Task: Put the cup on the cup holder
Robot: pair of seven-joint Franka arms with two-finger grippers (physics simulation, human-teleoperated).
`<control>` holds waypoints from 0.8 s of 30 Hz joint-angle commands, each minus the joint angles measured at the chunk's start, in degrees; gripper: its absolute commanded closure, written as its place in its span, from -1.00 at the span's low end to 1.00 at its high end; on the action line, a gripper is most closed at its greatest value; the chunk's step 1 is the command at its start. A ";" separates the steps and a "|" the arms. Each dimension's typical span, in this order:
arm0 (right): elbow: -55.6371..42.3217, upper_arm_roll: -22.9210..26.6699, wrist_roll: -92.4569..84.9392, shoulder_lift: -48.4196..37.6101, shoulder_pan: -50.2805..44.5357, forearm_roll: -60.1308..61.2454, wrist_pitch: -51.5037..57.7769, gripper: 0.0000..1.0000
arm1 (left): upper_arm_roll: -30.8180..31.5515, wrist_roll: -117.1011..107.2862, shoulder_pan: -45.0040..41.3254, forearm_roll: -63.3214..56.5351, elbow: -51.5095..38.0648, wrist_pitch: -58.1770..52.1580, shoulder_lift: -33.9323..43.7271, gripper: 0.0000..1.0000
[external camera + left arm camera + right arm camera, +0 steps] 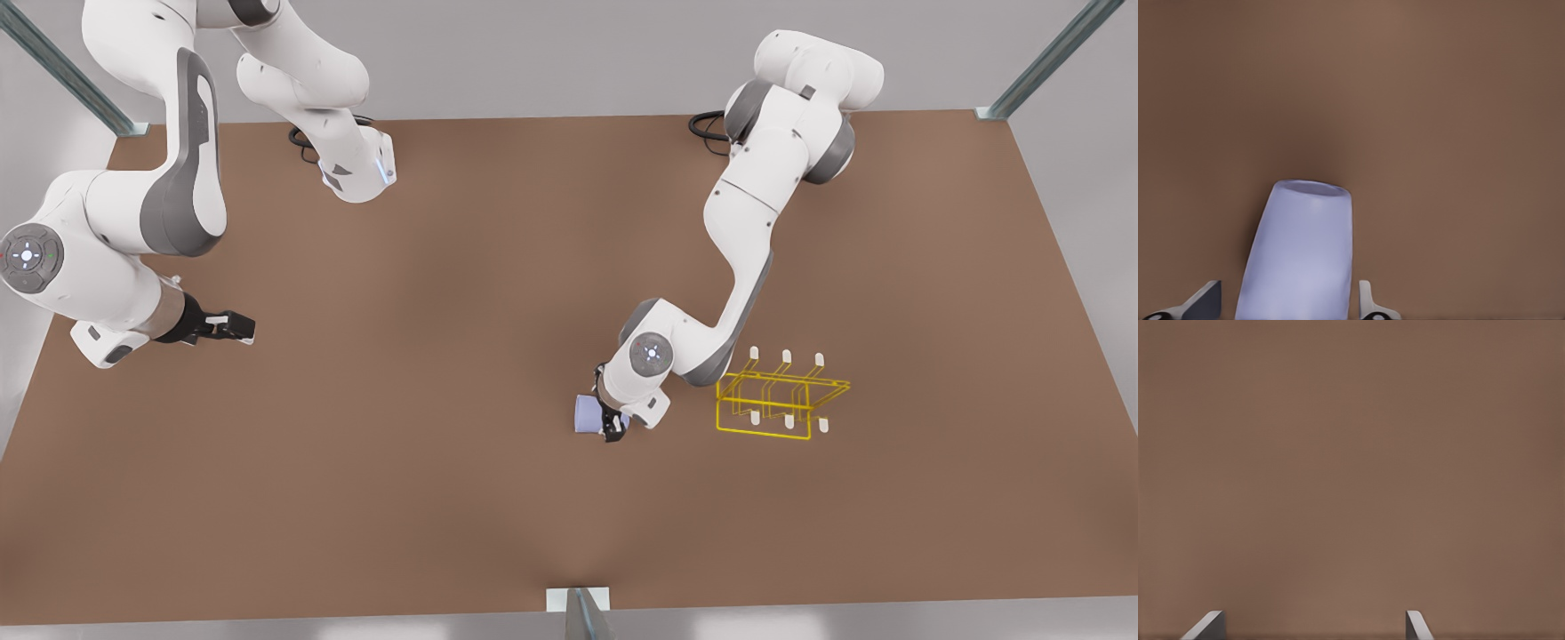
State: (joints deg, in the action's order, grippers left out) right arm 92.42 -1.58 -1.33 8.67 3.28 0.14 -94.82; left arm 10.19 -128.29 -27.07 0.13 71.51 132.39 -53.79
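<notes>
Left claw (611, 425) low over the table (444, 498), fingers (1368, 305) on either side of the cup (589, 414), one finger with a sliver of brown between it and the cup wall, so whether gripping or merely bracketing cannot be told. Cup a smooth, matte lavender-blue tumbler (1300, 253), tapered, handleless, its flat end pointing away from the wrist, seemingly lying on its side, though hard to judge from above. Just beyond the same claw, on the far side of its wrist from the cup, the cup holder (773, 404): thin yellow wire bent into a boxy frame, six short white-tipped pegs in two rows, standing apart from both claw and cup. Table a plain brown matte sheet, no grain. Broad bare surface on every side of the left claw, the near edge and the edge past the holder both well apart from it.

Right claw (233, 327) waiting well apart from the cup, toward the front view's left, dark fingers (1417, 625) spread wide with bare brown table between them, holding nothing, hanging near that side's table edge.
</notes>
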 commanded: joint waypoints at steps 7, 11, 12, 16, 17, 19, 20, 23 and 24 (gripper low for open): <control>0.04 0.00 0.62 -0.05 0.06 0.04 0.07 -1.00 | -0.08 9.29 0.00 0.05 0.21 4.54 -0.79 -1.00; 0.04 0.00 0.54 -0.05 0.06 0.04 0.07 -1.00 | -0.08 9.38 0.70 -0.13 0.47 5.25 -1.58 -1.00; 0.04 0.00 0.54 -0.05 0.06 0.04 0.07 -1.00 | -0.08 9.38 0.70 -0.22 0.47 5.25 -1.67 -1.00; 0.13 0.09 0.45 -0.05 0.15 0.04 0.07 -1.00 | -0.17 9.46 0.70 -0.30 0.91 6.21 -2.37 -1.00; 0.04 0.09 0.45 -0.05 0.06 0.04 0.07 -1.00 | -0.17 9.46 0.70 -0.39 1.18 6.48 -2.63 -1.00; 0.13 0.09 0.45 -0.05 0.15 0.04 0.07 -1.00 | -0.17 9.46 0.62 -0.39 1.27 6.48 -2.81 -1.00; 0.04 0.09 0.45 -0.05 0.15 0.04 0.07 -1.00 | -0.17 9.46 0.62 -0.39 1.79 6.56 -2.90 -1.00; 0.04 0.09 0.45 -0.05 0.15 0.04 0.07 -1.00 | -0.17 9.29 0.44 -0.22 2.06 6.57 -3.25 -0.54; 0.04 0.09 0.36 0.03 0.15 0.04 0.07 -1.00 | -0.17 9.20 0.44 -0.22 2.06 6.57 -3.25 -0.43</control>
State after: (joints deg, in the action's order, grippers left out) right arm 92.49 -1.49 -0.95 8.78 3.41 0.14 -94.77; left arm 10.05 -121.40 -26.62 -0.04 73.52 138.57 -57.10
